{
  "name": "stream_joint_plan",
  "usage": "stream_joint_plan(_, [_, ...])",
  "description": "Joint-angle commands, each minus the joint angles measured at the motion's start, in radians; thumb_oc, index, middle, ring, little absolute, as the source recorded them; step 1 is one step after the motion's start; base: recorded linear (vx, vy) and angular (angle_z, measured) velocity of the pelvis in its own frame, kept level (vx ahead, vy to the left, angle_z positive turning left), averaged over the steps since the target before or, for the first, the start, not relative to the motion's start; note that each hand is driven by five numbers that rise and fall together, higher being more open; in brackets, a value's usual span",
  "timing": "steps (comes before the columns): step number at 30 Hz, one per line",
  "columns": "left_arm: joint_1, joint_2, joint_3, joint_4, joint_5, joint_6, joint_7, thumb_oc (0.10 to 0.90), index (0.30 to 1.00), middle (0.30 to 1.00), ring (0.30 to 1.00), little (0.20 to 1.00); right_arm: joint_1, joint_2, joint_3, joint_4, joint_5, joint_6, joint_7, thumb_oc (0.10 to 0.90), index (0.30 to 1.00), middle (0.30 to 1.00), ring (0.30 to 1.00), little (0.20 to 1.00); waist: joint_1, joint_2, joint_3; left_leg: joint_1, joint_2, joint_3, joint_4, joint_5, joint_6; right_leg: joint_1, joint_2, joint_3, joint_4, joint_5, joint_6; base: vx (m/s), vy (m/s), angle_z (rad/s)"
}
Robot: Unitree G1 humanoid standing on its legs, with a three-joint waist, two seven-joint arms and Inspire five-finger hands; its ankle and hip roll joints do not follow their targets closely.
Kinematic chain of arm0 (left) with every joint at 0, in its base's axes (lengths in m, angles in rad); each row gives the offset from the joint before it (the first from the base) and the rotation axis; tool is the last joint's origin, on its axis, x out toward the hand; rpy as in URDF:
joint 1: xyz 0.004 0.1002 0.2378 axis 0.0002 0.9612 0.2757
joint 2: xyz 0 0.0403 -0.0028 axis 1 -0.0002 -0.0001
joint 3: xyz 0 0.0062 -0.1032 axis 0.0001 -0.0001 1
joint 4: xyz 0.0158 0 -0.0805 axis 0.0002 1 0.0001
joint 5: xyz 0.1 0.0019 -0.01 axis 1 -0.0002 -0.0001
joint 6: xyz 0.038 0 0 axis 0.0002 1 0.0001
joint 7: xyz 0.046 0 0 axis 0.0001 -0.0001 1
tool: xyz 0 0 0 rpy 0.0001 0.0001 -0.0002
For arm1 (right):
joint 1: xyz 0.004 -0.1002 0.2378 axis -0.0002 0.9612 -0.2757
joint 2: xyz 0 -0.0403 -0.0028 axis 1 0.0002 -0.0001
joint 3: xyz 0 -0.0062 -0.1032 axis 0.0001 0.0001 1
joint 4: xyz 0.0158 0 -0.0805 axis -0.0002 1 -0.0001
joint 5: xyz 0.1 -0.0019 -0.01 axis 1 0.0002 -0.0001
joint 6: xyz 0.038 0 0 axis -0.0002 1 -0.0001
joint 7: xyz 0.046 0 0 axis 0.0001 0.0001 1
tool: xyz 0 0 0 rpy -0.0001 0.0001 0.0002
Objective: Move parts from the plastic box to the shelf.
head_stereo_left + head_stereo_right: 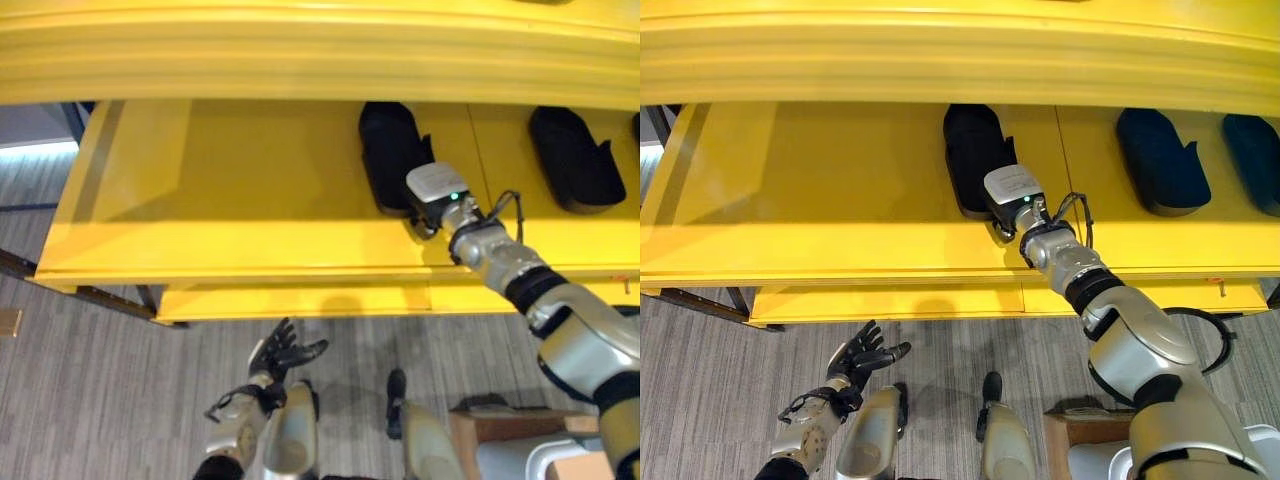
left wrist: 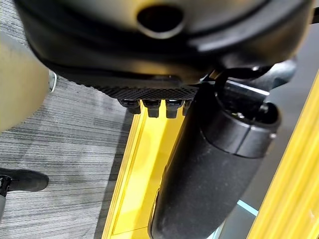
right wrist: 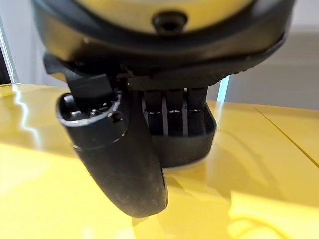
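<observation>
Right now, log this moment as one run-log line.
right hand: on black part, yellow shelf | grip: cannot tell | left hand: open, idle, low | two more parts placed

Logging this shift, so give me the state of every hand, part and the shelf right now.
right hand: on the black part, fingers laid over it
black part: lying flat on the shelf
other black parts: lying on the shelf, untouched
left hand: open, low over the floor
yellow shelf: left portion bare
</observation>
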Motion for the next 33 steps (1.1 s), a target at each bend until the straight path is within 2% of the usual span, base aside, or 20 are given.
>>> stream_joint_plan(1, [0.030,-0.031,-0.006,-0.103,-0.040,-0.084,-0.005,0.900,1.000,1.000,1.000,1.000,-0.098,-0.028,-0.038,-0.010,0.007,0.019,-0.042,0.900,1.000,1.000,1.000,1.000,0.021,0.023,-0.017,0.136,0.060,-0.012,-0.106,0.301,-0.054,-0.029,-0.035,0.050,0.171,0.046,0.011,0.00,0.000,0.00])
stream_joint_plan(7, [0.034,-0.031,-0.005,-0.105,-0.043,-0.085,-0.002,0.900,1.000,1.000,1.000,1.000,-0.100,-0.036,-0.035,-0.029,0.004,0.019,-0.044,0.900,1.000,1.000,1.000,1.000,0.019,0.022,-0.017,0.136,0.061,-0.011,-0.107,0.300,-0.056,-0.031,-0.034,0.051,0.172,0.048,0.010,0.00,0.000,0.00])
stream_joint_plan(16, [0.036,-0.025,0.003,-0.112,-0.049,-0.085,0.005,0.900,1.000,1.000,1.000,1.000,-0.103,-0.070,-0.067,-0.164,-0.024,0.032,-0.058,0.900,1.000,1.000,1.000,1.000,0.007,0.014,-0.017,0.136,0.063,-0.013,-0.109,0.301,-0.058,-0.040,-0.032,0.050,0.177,0.050,0.013,0.00,0.000,0.00])
stream_joint_plan(20, [0.042,-0.019,0.003,-0.119,-0.051,-0.087,0.009,0.900,1.000,1.000,1.000,1.000,-0.089,-0.101,-0.133,-0.294,-0.051,0.042,-0.080,0.900,1.000,1.000,1.000,1.000,-0.001,0.013,-0.017,0.134,0.062,-0.013,-0.108,0.300,-0.061,-0.046,-0.031,0.050,0.183,0.049,0.013,0.00,0.000,0.00])
stream_joint_plan(23, [0.043,-0.009,-0.004,-0.121,-0.054,-0.087,0.018,0.900,1.000,1.000,1.000,1.000,-0.010,-0.128,-0.304,-0.491,-0.092,0.048,-0.136,0.900,1.000,1.000,1.000,1.000,-0.010,0.016,-0.017,0.127,0.061,-0.016,-0.096,0.299,-0.062,-0.055,-0.035,0.049,0.197,0.046,0.015,0.01,0.000,0.03])
stream_joint_plan(25, [0.042,-0.007,-0.010,-0.119,-0.055,-0.086,0.018,0.900,1.000,1.000,1.000,1.000,0.022,-0.134,-0.361,-0.567,-0.122,0.056,-0.147,0.900,1.000,1.000,1.000,1.000,-0.013,0.018,-0.017,0.124,0.058,-0.018,-0.096,0.301,-0.062,-0.059,-0.037,0.051,0.199,0.047,0.014,0.00,0.000,0.00])
stream_joint_plan(27, [0.043,-0.007,-0.011,-0.119,-0.055,-0.086,0.018,0.900,1.000,1.000,1.000,1.000,0.026,-0.135,-0.364,-0.571,-0.124,0.057,-0.146,0.900,1.000,1.000,1.000,1.000,-0.012,0.018,-0.017,0.126,0.059,-0.018,-0.095,0.299,-0.062,-0.058,-0.036,0.051,0.200,0.045,0.014,0.00,0.000,-0.02])
stream_joint_plan(28, [0.045,-0.004,-0.018,-0.118,-0.053,-0.087,0.019,0.900,1.000,1.000,1.000,1.000,0.067,-0.140,-0.417,-0.636,-0.142,0.061,-0.150,0.900,1.000,1.000,1.000,1.000,-0.014,0.018,-0.017,0.119,0.056,-0.020,-0.092,0.302,-0.063,-0.064,-0.037,0.051,0.205,0.046,0.013,0.00,0.000,0.00])
stream_joint_plan(33, [0.042,-0.014,-0.021,-0.107,-0.052,-0.091,0.021,0.900,1.000,1.000,1.000,1.000,0.155,-0.126,-0.506,-0.751,-0.154,0.061,-0.156,0.900,1.000,1.000,1.000,1.000,-0.024,0.013,-0.017,0.113,0.054,-0.021,-0.100,0.309,-0.065,-0.074,-0.038,0.053,0.200,0.055,0.011,0.01,0.002,0.00])
